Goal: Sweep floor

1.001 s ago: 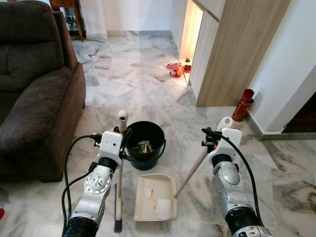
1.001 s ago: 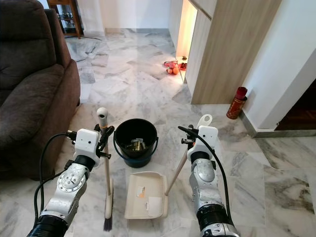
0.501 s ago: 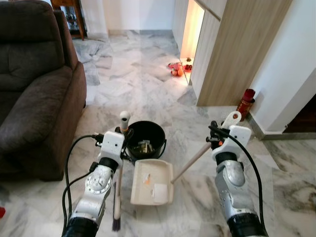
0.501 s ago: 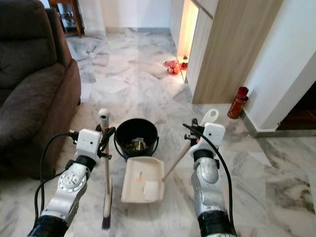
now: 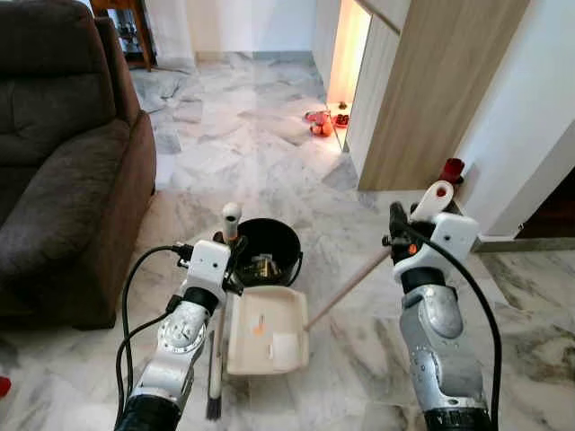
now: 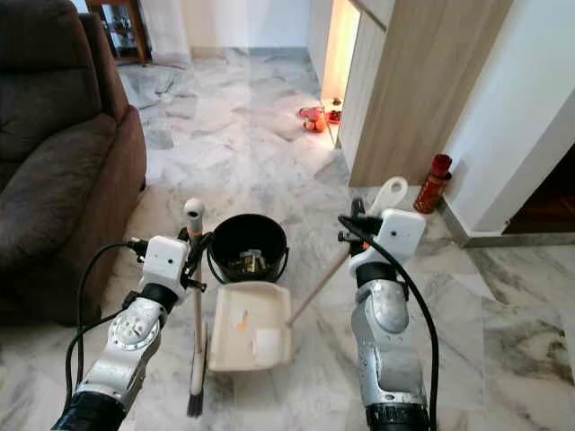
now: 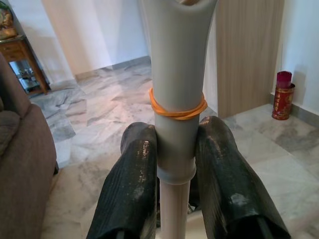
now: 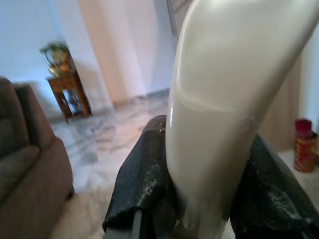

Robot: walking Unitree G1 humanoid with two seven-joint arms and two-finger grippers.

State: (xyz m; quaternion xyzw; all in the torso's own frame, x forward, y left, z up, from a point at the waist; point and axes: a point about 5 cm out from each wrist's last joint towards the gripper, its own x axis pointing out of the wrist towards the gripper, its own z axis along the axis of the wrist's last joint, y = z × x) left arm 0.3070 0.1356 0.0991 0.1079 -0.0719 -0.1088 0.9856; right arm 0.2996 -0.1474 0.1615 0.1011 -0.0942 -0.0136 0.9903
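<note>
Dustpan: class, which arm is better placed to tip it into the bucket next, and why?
Right. The right gripper already grips the dustpan handle, with the pan's front edge at the bucket. The left gripper is occupied holding the broom upright.

Cream plastic dustpan (image 5: pixel 267 329) with long wooden handle (image 5: pixel 350 285), tilted over the marble floor (image 5: pixel 243 153) beside black round bucket (image 5: pixel 266 251). Slim broom (image 5: pixel 218 337) with grey-capped pale handle, upright, dark bristles touching floor.
</note>
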